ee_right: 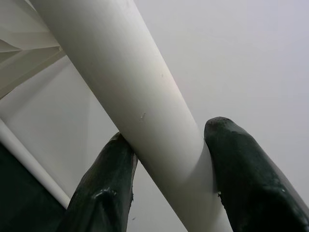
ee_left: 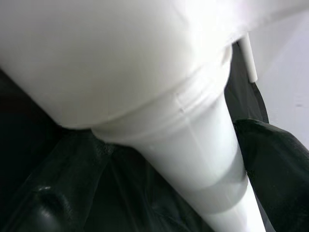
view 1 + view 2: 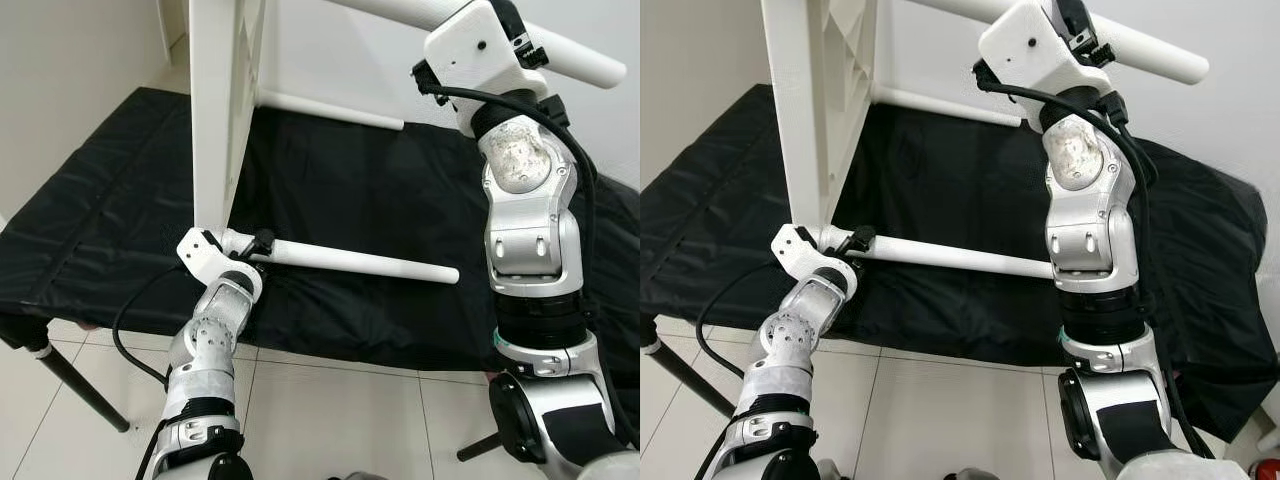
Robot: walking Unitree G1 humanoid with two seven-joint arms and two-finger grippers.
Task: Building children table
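A white children's table lies on its side, its top [image 3: 215, 110] standing upright on the black cloth [image 3: 120, 230]. Three white legs stick out to the right. My left gripper [image 3: 262, 243] is shut on the lower leg [image 3: 370, 263], right where it screws into the top's corner; the threaded joint [image 2: 178, 111] is close up in the left wrist view. My right arm reaches high, and my right gripper [image 1: 169, 164] is shut on the upper leg [image 3: 585, 58], with a black finger [image 1: 104, 193] pressed against each side.
The third leg [image 3: 330, 110] lies low at the back over the cloth. The black cloth covers a low platform with a black support leg [image 3: 75, 385] at the front left. White tiled floor [image 3: 330, 420] is in front and a white wall behind.
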